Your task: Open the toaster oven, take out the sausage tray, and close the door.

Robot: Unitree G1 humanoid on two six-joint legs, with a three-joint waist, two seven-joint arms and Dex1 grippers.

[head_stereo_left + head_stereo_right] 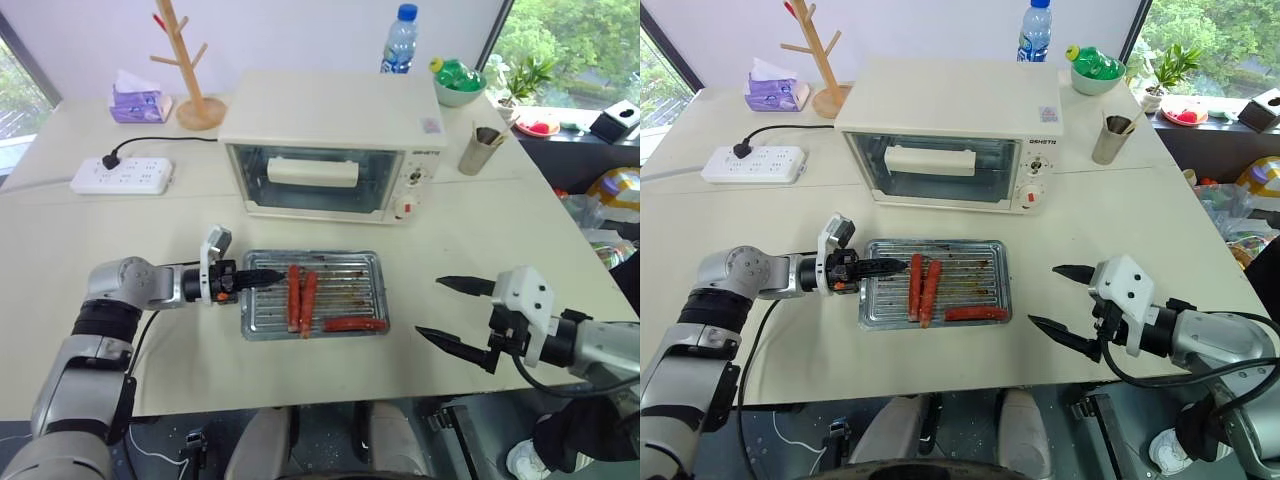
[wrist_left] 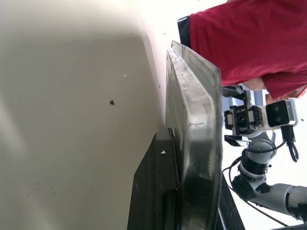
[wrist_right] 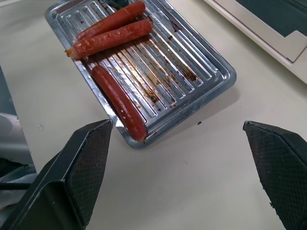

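The sausage tray (image 1: 352, 312), silver and ribbed, lies on the table in front of the toaster oven (image 1: 330, 140) and holds three reddish sausages (image 1: 301, 297). The door (image 1: 310, 178) stands closed, its cream bar handle across the glass. My left gripper (image 1: 262, 278) reaches in level from the left, and its fingers pinch the tray's left rim (image 2: 192, 139); one black finger (image 2: 153, 191) lies against that rim. My right gripper (image 1: 428, 306) hovers open to the right of the tray, apart from it, with nothing between its fingers (image 3: 91, 163).
Behind the oven stand a water bottle (image 1: 399, 42), a green bowl (image 1: 459, 82) and a wooden mug tree (image 1: 190, 70). A metal cup (image 1: 482, 148) is right of the oven. A power strip (image 1: 122, 174) and tissue pack (image 1: 138, 100) lie at the left. A person's red top (image 2: 240, 38) is in the left wrist view.
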